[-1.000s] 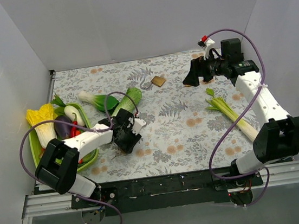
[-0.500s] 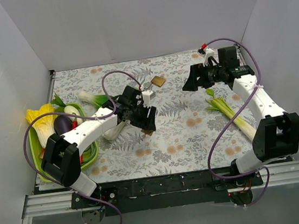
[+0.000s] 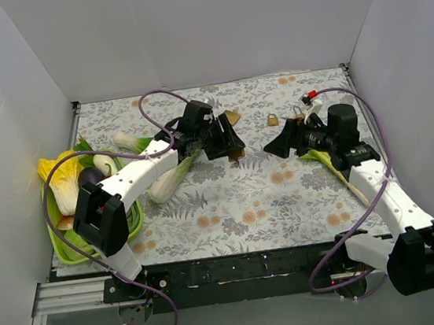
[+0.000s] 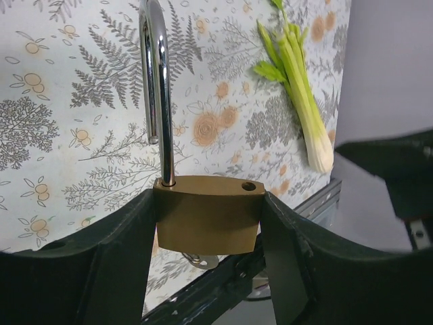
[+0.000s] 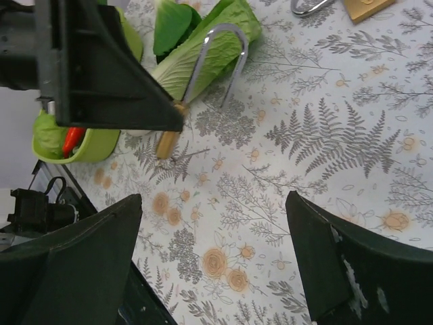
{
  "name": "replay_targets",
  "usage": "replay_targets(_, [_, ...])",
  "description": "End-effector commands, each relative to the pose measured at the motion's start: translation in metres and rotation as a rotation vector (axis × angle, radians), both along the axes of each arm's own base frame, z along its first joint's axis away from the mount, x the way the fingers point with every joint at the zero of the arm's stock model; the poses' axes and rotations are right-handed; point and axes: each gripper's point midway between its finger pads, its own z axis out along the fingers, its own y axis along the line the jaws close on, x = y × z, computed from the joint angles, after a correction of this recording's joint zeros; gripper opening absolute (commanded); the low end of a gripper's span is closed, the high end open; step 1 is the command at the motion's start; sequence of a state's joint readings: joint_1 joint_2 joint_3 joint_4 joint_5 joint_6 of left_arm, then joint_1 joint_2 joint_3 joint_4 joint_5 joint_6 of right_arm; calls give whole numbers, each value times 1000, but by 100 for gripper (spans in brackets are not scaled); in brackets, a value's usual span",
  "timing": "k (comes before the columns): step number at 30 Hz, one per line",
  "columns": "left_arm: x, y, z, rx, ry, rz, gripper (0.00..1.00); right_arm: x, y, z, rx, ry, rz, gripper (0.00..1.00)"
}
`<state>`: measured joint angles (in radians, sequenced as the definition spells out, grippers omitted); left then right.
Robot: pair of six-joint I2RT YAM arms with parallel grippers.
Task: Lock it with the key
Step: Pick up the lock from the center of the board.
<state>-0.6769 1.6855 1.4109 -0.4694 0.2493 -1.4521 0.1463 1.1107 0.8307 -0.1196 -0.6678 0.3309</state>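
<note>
Your left gripper point(image 4: 206, 233) has the padlock point(image 4: 206, 210) clenched, shackle point(image 4: 154, 81) raised open — the right gripper point(image 5: 213, 227), spread and empty, likely needs to close in squarely on that shackle next.

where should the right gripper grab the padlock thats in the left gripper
Best bet is the steel shackle at its bend, coming in from the end away from the left gripper. That gripper's fingers cover both flanks of the brass padlock, while the open shackle stands clear of it, free for the open right gripper.
</note>
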Motion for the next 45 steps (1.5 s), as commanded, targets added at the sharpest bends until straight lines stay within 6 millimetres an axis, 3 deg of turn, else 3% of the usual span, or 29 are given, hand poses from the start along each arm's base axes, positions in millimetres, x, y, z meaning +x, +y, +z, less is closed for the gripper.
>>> replay_targets(1, [24,-6,33,-108,34,184,0,-2,32,32,76,-149,10,93])
replay_targets(6, [23,-10,37,-160,73,209,0,8,55,33,7,-177,-35,92])
replay_targets(7, [23,-9,39,-175,77,212,0,6,62,25,-16,-150,-30,91])
replay_targets(16, [11,-11,46,-303,185,203,0,17,82,13,-55,-106,-105,79])
replay_targets(27, [12,-15,61,-388,203,207,0,22,96,-1,-49,-93,-116,52])
replay_targets(37, [5,-19,58,-429,263,190,0,33,100,3,-27,-142,-136,50])
replay_targets(41, [4,-21,63,-448,270,190,0,34,99,-4,-43,-122,-141,20])
replay_targets(42, [4,-21,65,-455,271,187,0,33,99,-6,-46,-114,-141,4])
replay_targets(43, [5,-20,65,-461,272,189,0,32,99,-7,-43,-99,-145,1])
replay_targets(45, [7,-17,66,-469,271,189,21,28,101,-5,-32,-86,-128,1])
